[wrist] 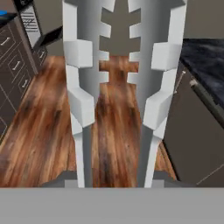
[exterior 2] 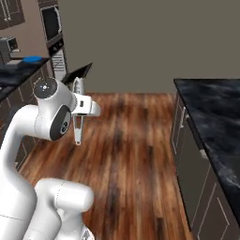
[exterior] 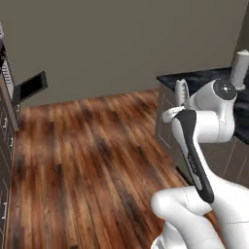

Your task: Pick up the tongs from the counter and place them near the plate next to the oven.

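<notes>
Mid-transit across the wooden floor (exterior 2: pixel 126 150), by the look of it: base parked between two runs of cabinets, arm folded up and back so the load rides clear of edges on both sides.

To the right, black marble worktop (exterior 2: pixel 213 117) over brown cabinets, a white upright cylinder standing on it. To the left and further on, a second black worktop (exterior 2: pixel 18 72) carrying the blue plate (exterior 2: pixel 33 59), with a grey coffee machine (exterior 2: pixel 7 47) just left of it. Beyond the plate, the oven (exterior 2: pixel 55 33) set in its tall brown cabinet, door (exterior 2: pixel 77 74) hanging open into the aisle — worth minding on approach, since it juts toward the path.

Tongs (wrist: pixel 122 87) carried aloft, well apart from the plate; in the hand view two scalloped white-silver blades running straight up from the bottom edge, floor visible through the gap. Likely held lengthwise along the hand to keep the long utensil from swinging.

Claw (exterior 2: pixel 79 110) apparently pinching the tongs at their lower end; finger tips themselves hidden behind the blades, so closure judged from the hold alone.

Delivery not yet done; approach to the plate remaining.
</notes>
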Available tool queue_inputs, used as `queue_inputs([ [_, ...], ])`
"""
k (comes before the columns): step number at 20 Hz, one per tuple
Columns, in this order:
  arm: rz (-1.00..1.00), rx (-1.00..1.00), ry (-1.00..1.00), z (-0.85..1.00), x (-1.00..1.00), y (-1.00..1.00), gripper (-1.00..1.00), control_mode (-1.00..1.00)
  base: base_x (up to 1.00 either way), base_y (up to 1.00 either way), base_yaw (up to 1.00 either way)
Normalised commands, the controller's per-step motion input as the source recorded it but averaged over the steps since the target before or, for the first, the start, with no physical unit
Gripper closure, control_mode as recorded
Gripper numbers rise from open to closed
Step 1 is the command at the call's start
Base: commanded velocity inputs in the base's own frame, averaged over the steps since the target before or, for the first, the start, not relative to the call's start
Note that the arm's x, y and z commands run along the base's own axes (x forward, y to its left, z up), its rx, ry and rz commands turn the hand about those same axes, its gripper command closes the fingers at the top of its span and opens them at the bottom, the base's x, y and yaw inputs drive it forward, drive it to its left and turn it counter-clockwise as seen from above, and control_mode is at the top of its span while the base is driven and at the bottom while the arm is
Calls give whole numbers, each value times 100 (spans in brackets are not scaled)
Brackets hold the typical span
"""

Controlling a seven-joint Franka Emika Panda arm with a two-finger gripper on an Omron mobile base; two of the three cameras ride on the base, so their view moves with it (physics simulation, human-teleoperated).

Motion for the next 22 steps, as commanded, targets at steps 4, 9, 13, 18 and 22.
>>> queue_inputs([
  [4, 0, 0, 0, 0, 0, 0, 100, 100, 87, 14, 58],
  [9, 0, 0, 0, 0, 0, 0, 100, 100, 100, 0, 52],
  [13, 0, 0, 0, 0, 0, 0, 100, 100, 100, 0, 53],
  [18, 0, 0, 0, 0, 0, 0, 100, 100, 100, 0, 57],
  [22, 0, 0, 0, 0, 0, 0, 100, 100, 100, -3, 58],
])
